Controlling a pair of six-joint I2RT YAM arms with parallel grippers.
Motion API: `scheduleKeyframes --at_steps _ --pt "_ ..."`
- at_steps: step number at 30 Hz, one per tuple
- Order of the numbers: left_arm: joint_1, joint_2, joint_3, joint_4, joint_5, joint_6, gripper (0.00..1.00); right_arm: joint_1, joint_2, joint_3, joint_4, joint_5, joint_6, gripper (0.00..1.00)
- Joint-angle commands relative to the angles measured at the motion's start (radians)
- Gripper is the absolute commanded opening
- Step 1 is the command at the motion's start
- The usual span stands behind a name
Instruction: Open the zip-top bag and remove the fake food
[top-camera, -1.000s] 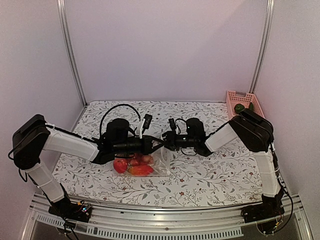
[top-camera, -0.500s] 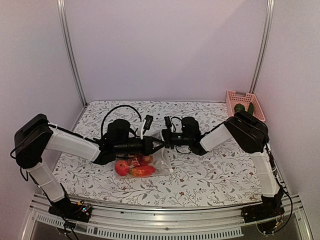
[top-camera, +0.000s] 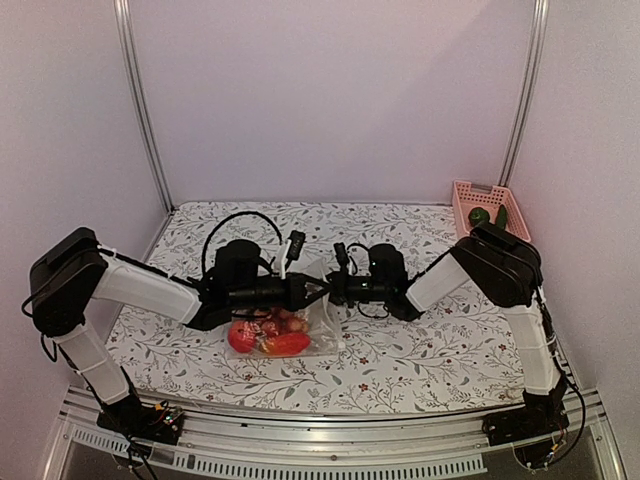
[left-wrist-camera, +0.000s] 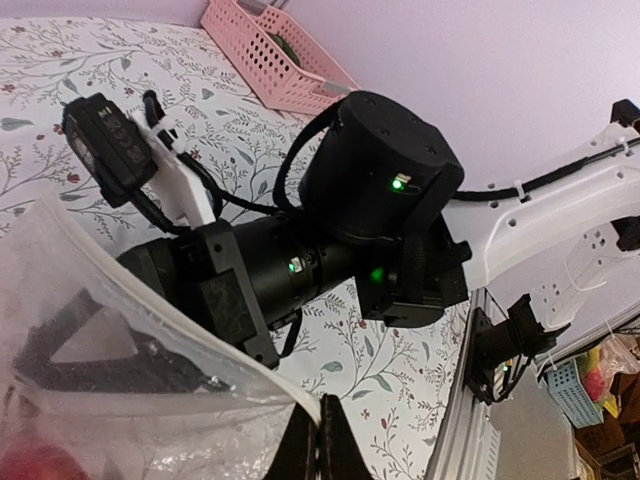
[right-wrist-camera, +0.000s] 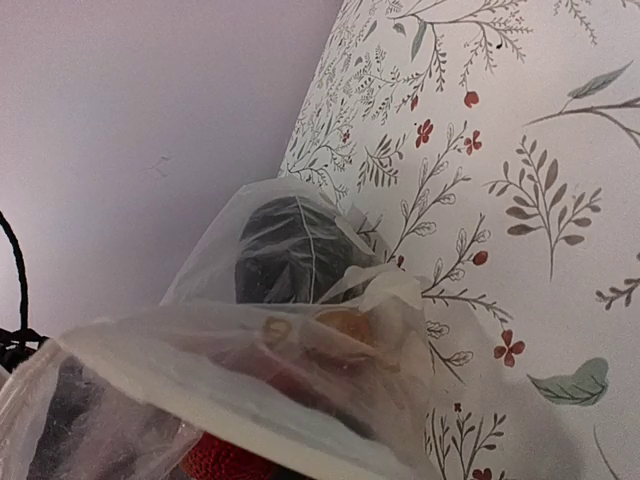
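Clear crinkly plastic hangs between your two arms near the middle of the table (top-camera: 430, 350). That is the zip-top bag (top-camera: 320, 325), held up by its upper edge with its lower part sagging toward the flowered cloth. The fake food (top-camera: 265, 337) sits bunched in the bag's lower left. It is mostly red, with a round piece on the left, a longer one beside it and a touch of orange. All of it is inside the bag. You cannot tell from above whether the bag's bottom rests on the cloth.

Your left gripper (top-camera: 317, 291) reaches in from the left, roughly level with the table. Its jaws are clamped on the bag's top edge. In the left wrist view the two fingertips (left-wrist-camera: 318, 445) meet at the bottom of the picture, with the bag's rim pinched between them.

Your right gripper (top-camera: 333, 291) comes in from the right, its tip just beside the left one, and its jaws are closed. In the left wrist view its dark fingers show only through the film, so you cannot tell whether they grip any plastic. In the right wrist view the bag fills the lower left. Its pale rim runs across close to the lens, and red and orange pieces show dimly behind it.

Your pink basket (top-camera: 487, 192) stands at the far right corner, well apart from the bag, with green pieces (top-camera: 480, 215) inside.
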Motion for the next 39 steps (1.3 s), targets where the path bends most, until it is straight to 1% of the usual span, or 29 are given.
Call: scheduleKeyframes --at_steps 1,8,14,18,25,34,39 --pt "0.012 -0.022 -0.025 0.021 -0.04 -0.013 0.0 0.028 -0.109 -0.11 0.063 0.02 -0.042 0.0" --pt "0.031 -0.027 -0.048 0.071 -0.052 -0.053 0.0 0.029 -0.223 -0.248 0.111 0.091 -0.064 0.0" --pt "0.055 -0.038 -0.072 0.124 -0.055 -0.088 0.0 0.029 -0.316 -0.336 0.085 0.188 -0.117 0.0" --pt "0.062 -0.045 -0.081 0.138 -0.051 -0.091 0.0 0.028 -0.378 -0.396 0.062 0.269 -0.182 0.0" --pt "0.062 -0.025 -0.095 0.193 0.009 -0.099 0.0 0.014 -0.448 -0.391 0.033 0.299 -0.248 0.0" --pt "0.061 -0.049 -0.129 0.2 -0.002 -0.1 0.0 -0.036 -0.519 -0.376 -0.044 0.307 -0.297 0.0" --pt "0.061 -0.047 -0.132 0.201 -0.009 -0.1 0.0 -0.052 -0.57 -0.399 -0.076 0.315 -0.319 0.0"
